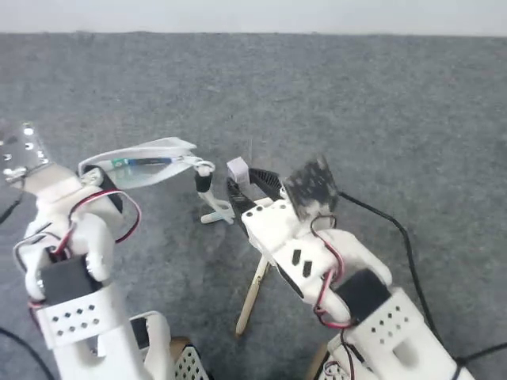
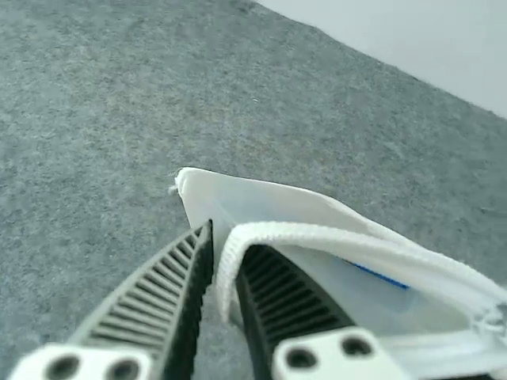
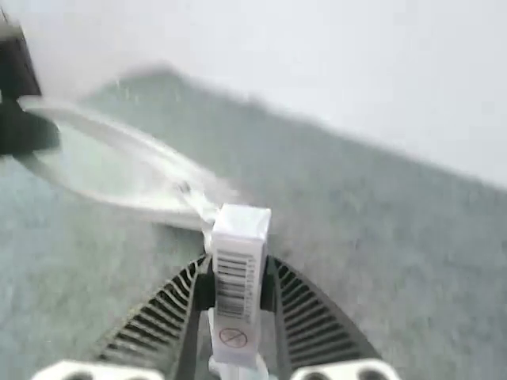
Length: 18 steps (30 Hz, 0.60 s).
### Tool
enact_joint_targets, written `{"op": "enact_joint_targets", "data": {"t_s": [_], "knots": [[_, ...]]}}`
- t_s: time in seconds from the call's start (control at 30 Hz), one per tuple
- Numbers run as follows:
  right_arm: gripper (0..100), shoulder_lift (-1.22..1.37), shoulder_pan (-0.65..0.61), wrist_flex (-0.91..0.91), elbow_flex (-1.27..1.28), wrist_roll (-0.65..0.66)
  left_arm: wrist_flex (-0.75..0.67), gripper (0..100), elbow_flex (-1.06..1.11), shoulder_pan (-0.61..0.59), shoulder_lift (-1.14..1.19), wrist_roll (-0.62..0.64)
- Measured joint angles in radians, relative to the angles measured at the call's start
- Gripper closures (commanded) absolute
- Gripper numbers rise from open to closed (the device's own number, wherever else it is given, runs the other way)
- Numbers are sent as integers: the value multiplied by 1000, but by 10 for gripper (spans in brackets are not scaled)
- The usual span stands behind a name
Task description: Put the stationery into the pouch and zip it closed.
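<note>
Grey carpet (image 1: 380,103) covers the whole table, and the two arms work over it side by side. The left gripper (image 2: 222,237) is clenched on the woven zip edge of the translucent pouch (image 2: 317,226), which seems lifted off the carpet with its mouth turned toward the other arm. A blue item (image 2: 380,277) shows through the wall, so something is already inside. The right gripper (image 3: 238,265) grasps a small white barcoded block (image 3: 238,233), likely an eraser, just short of the pouch's mouth. A wooden pencil (image 1: 253,293) lies on the carpet beside the right arm, not yet packed. To my eye the step in hand is the insertion. Doing it well means lining the block's long axis up with the opening, passing between the two lips rather than pushing against the upper one, and letting go only once the block is well inside. The left grip should hold firm so the mouth doesn't fold shut.
</note>
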Motion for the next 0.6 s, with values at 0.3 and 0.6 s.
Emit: {"op": "enact_joint_targets", "data": {"t_s": [0.3, 0.6], "knots": [[991, -149, -46, -430, 238, -2, 0, 989, 0, 98, 0, -57], [991, -152, -115, -723, 285, -2, 0, 989, 2, 101, 0, -57]]}}
